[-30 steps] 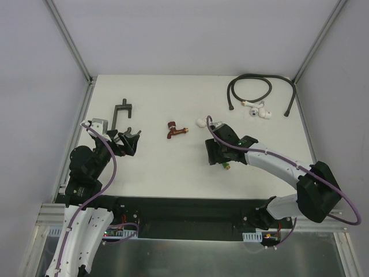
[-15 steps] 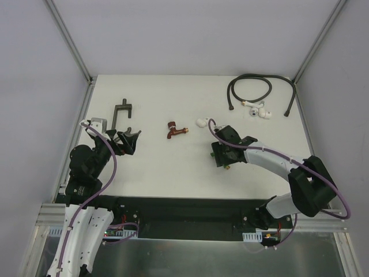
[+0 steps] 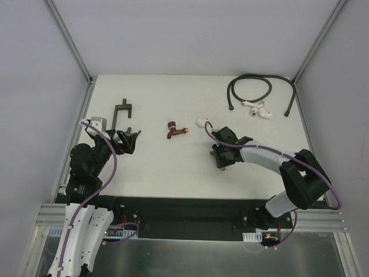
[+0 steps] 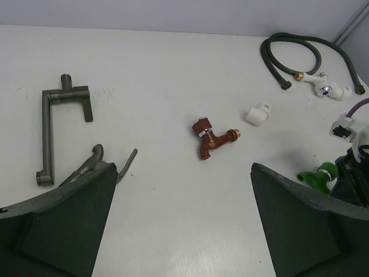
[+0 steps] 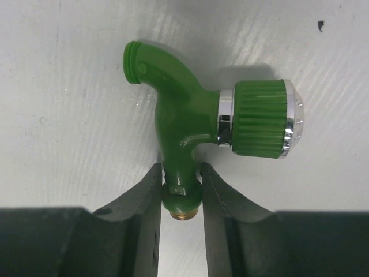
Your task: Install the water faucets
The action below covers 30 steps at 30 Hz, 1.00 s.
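Note:
The green faucet (image 5: 184, 133) lies on the white table, and its brass-coloured threaded end sits between my right gripper's fingers. My right gripper (image 5: 180, 190) is shut on the faucet's neck, low on the table right of centre (image 3: 222, 157). A bit of the green faucet shows in the left wrist view (image 4: 316, 175). The dark red faucet (image 3: 176, 131) lies loose mid-table and also shows in the left wrist view (image 4: 210, 138). My left gripper (image 3: 128, 140) is open and empty at the left, with bare table between its jaws (image 4: 183, 231).
A grey bent pipe fixture (image 3: 119, 114) lies at the far left, with a grey lever (image 4: 106, 164) by my left finger. A white elbow fitting (image 3: 201, 122) lies just beyond my right gripper. A black hose (image 3: 253, 89) with dark ends is coiled at the back right.
My right wrist has turned and drawn in over the green faucet, and the right elbow has swung leftward. My left gripper has edged slightly away from the arm bases.

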Tool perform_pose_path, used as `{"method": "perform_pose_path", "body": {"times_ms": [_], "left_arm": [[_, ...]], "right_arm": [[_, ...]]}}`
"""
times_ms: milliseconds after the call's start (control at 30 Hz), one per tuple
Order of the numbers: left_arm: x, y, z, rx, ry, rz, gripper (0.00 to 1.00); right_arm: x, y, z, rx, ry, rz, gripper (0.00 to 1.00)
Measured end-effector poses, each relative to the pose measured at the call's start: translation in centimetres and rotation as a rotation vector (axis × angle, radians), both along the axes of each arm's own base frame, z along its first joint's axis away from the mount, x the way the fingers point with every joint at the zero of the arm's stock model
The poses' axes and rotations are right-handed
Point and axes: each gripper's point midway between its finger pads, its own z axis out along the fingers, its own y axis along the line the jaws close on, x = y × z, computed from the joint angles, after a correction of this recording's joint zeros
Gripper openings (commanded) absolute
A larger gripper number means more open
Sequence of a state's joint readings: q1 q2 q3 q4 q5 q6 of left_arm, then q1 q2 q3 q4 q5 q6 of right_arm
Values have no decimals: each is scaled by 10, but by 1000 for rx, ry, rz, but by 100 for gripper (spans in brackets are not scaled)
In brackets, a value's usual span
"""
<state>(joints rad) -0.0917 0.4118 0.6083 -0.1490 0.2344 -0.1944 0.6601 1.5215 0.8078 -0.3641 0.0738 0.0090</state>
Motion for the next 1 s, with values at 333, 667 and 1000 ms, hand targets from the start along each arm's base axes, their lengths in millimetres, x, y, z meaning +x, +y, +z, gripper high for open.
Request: {"method": "perform_pose_path", "body": {"times_ms": [333,667,1000], "left_arm": [[15,-8,-4,-69,105,-12,99],[55,-60,3,-239,347,-245,99],[38,-139,-33,-382,690,-548,99]], "right_arm": [[-8,20,9,5,-9,124,2],[-3,79,91,189,-225,373,2],[-25,108,136,269,-384,598,2]]}}
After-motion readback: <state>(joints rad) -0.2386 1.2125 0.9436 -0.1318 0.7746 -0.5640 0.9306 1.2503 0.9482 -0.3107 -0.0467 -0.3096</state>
